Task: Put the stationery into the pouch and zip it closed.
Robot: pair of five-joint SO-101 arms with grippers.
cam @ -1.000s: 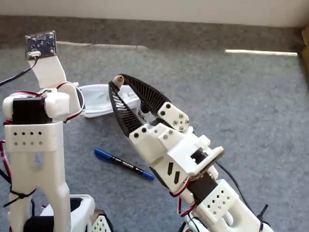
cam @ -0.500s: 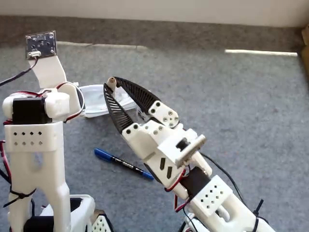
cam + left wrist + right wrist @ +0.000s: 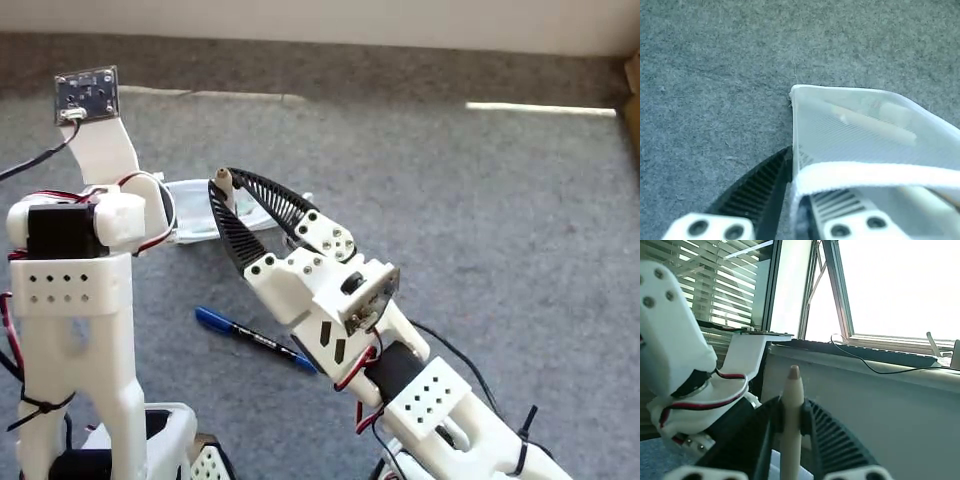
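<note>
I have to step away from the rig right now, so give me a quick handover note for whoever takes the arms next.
The left gripper is shut on the edge of the pouch, which lies on the carpet.
The right gripper is shut on a pencil, held up in the air.
A blue pen lies loose on the carpet, nearer the arm bases.
Done: pale items show through the pouch's mesh.
Left: pencil in, blue pen in, zip shut. The zip's state is unclear.

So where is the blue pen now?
In the high view the blue pen lies flat on the carpet between the left arm and the right arm, on the near side of the pouch and apart from it.
</note>
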